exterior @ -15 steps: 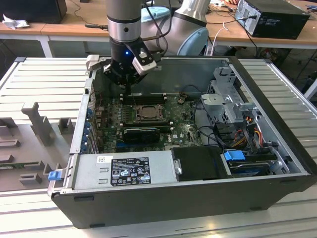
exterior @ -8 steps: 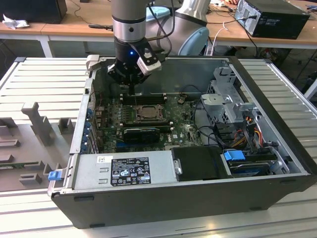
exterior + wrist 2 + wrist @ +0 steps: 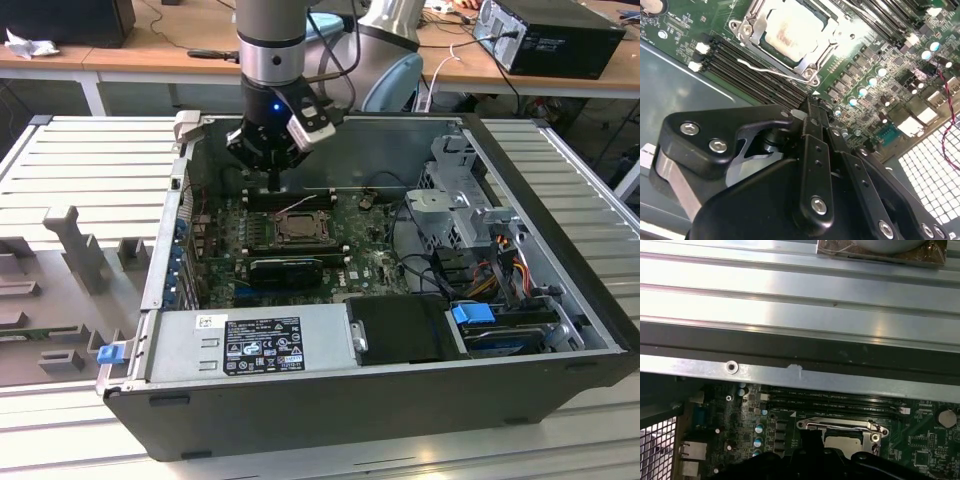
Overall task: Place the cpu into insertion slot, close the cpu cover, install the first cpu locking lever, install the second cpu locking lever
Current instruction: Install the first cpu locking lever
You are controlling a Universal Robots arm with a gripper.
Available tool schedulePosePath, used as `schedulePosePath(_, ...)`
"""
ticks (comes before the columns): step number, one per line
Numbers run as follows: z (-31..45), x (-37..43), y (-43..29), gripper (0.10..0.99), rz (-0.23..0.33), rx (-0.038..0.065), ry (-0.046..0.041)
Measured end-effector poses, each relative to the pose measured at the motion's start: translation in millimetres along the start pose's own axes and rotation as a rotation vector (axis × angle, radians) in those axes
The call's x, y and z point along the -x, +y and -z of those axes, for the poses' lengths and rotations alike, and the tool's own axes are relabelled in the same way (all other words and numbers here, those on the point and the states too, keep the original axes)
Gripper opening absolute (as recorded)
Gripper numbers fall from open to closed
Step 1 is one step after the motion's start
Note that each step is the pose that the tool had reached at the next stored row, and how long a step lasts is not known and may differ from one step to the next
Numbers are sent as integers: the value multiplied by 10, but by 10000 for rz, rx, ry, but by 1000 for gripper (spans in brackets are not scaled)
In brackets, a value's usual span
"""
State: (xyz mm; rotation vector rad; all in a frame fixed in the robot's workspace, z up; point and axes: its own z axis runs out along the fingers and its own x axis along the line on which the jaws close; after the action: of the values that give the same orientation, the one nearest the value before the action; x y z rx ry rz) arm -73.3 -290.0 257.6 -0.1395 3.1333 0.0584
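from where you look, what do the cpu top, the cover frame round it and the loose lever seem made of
The cpu: dull pale metal, matte with a faint brownish smear. The cpu cover: stamped sheet metal, silvery, with bright glints along its edges and screws at the corners. The locking lever: thin bent metal wire, shiny, likely steel. All three judged by look alone.

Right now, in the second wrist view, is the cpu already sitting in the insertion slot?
Yes: the cpu lies in the insertion slot, with the cpu cover framing it.
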Motion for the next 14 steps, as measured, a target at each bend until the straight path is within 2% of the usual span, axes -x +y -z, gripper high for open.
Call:
schedulePosePath(5, -4, 54, -5, 106, -1, 1, -1)
schedulePosePath(7, -10, 110, -10, 106, -18, 2, -1)
schedulePosePath(8, -12, 128, -13, 106, -36, 50, -5)
schedulePosePath(11, -21, 148, -14, 106, -124, 349, -35)
schedulePosePath(12, -32, 161, -16, 106, -212, 600, -61)
schedulePosePath(14, -71, 183, -19, 106, -371, 714, -82)
